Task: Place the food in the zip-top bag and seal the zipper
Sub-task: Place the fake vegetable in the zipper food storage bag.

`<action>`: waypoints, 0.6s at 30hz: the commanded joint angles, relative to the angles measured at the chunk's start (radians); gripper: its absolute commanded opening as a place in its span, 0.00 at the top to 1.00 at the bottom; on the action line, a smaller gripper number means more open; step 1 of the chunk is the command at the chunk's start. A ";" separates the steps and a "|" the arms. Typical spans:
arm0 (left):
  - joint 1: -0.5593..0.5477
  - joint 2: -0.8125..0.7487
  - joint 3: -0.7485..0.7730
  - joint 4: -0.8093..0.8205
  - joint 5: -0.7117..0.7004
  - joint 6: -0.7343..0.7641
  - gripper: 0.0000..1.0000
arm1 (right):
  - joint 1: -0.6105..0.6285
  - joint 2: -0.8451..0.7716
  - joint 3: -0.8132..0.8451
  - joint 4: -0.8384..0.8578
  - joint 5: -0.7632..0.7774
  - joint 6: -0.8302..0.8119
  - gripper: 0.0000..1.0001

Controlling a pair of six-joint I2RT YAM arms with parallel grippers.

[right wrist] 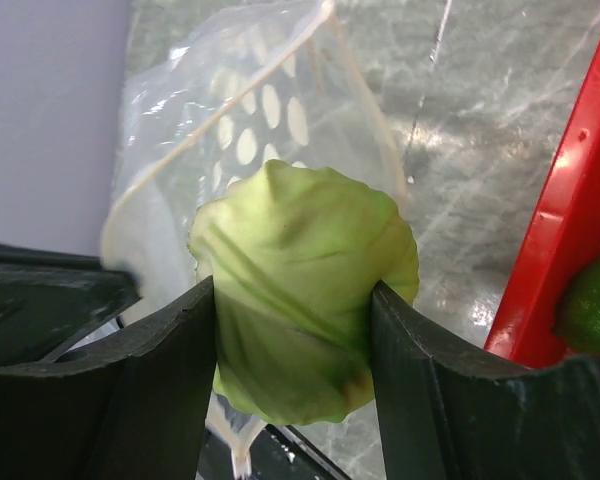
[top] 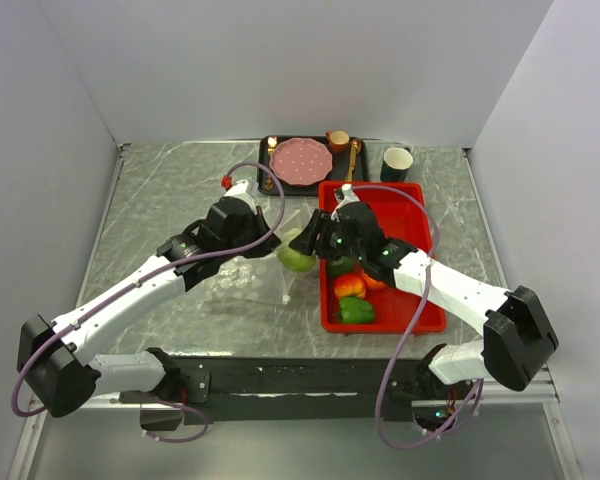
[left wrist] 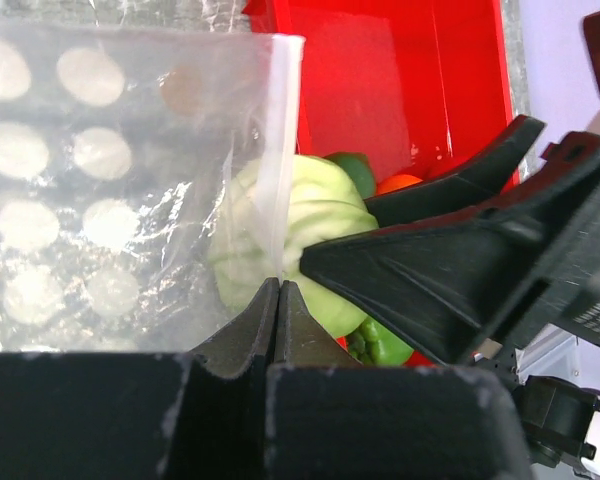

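My right gripper (top: 306, 247) (right wrist: 292, 296) is shut on the pale green cabbage (top: 298, 261) (right wrist: 302, 290) and holds it at the open mouth of the clear dotted zip-top bag (top: 242, 280) (right wrist: 242, 125). My left gripper (top: 272, 238) (left wrist: 278, 286) is shut on the bag's white zipper strip (left wrist: 281, 150) and holds that edge up. The left wrist view shows the cabbage (left wrist: 315, 215) partly behind the strip, with the right gripper's fingers (left wrist: 450, 275) on it. In the red tray (top: 410, 210) lie a green pepper (top: 357, 310), a red-yellow fruit (top: 349, 287), an orange (top: 374, 281) and a dark green avocado (top: 340, 266).
A black tray (top: 272, 180) at the back holds a pink plate (top: 301, 160), a small brown cup (top: 337, 140) and a spoon (top: 352, 158). A dark mug (top: 396, 161) stands to its right. The red tray's wall (right wrist: 570, 210) is close on my right gripper's right.
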 commanded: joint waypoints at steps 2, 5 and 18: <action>-0.003 -0.008 -0.007 0.062 0.026 -0.009 0.99 | 0.010 -0.066 -0.023 0.098 0.018 -0.024 0.53; -0.004 -0.008 -0.009 0.076 0.040 -0.015 0.99 | 0.024 -0.048 0.017 0.052 0.042 -0.075 0.52; -0.003 -0.026 -0.017 0.081 0.032 -0.025 0.99 | 0.033 -0.043 0.038 -0.020 0.075 -0.078 0.16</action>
